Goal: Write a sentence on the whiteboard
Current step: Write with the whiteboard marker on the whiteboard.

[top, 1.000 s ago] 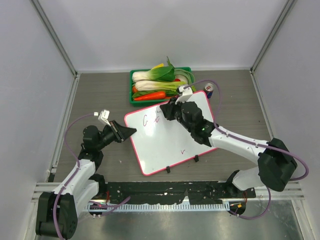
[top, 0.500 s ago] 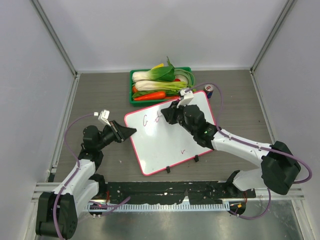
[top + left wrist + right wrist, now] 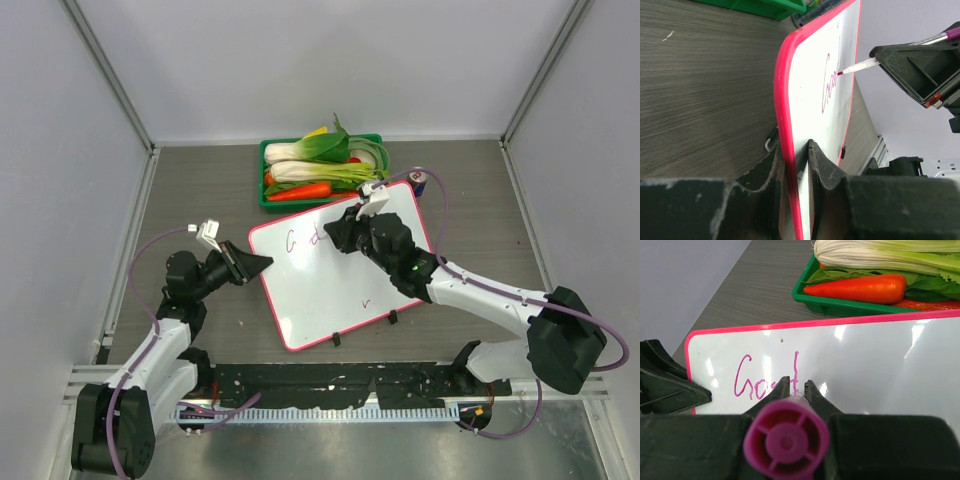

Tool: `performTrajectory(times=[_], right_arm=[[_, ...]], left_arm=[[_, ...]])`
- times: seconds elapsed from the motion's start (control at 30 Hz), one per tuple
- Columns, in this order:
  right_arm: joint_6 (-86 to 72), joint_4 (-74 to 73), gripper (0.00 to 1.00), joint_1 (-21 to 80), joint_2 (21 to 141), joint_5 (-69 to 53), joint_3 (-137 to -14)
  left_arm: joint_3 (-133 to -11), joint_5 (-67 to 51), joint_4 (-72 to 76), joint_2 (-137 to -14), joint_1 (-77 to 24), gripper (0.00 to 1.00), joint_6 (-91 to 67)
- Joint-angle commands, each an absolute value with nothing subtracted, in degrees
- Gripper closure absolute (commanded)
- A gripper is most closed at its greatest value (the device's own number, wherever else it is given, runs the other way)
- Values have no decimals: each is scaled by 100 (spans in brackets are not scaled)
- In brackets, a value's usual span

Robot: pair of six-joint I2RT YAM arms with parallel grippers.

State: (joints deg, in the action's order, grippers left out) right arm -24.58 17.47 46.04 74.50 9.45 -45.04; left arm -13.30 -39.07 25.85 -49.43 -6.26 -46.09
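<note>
The whiteboard point(image 3: 335, 275) with its pink-red frame is propped at a slant over the table; it also shows in the left wrist view point(image 3: 812, 95) and the right wrist view point(image 3: 880, 365). My left gripper point(image 3: 258, 264) is shut on the whiteboard's left edge point(image 3: 790, 165). My right gripper point(image 3: 340, 232) is shut on a magenta marker point(image 3: 786, 440), its white tip point(image 3: 857, 66) touching the board. The sentence point(image 3: 767, 377) reads only "Good" in magenta near the top left; it also shows in the top view point(image 3: 303, 240) and the left wrist view point(image 3: 829, 82). A small lone purple tick point(image 3: 367, 300) sits lower on the board.
A green tray point(image 3: 268, 196) of vegetables, with a carrot point(image 3: 857, 287) and leafy greens, stands just behind the board. A small can point(image 3: 417, 180) stands at the board's far right corner. Two black clips point(image 3: 392, 317) sit on the board's near edge. Grey walls enclose the table.
My right gripper has moved slightly down the board with the marker. The writing has grown from "G" and a stroke to "Good". The left gripper and board have not moved.
</note>
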Motion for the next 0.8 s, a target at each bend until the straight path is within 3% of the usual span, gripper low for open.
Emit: performTrajectory(times=[0.0,0.77], right_arm=[[-2443,1520,99,4588,7357,1037,-4447],[-2443,1565,99,4448,6662,1073,-4860]], left_arm=[[-1433,-3894,2479,-4931,-694,100,-4078],[-1468,-3858,2382,-4878,-738,100,-4078]])
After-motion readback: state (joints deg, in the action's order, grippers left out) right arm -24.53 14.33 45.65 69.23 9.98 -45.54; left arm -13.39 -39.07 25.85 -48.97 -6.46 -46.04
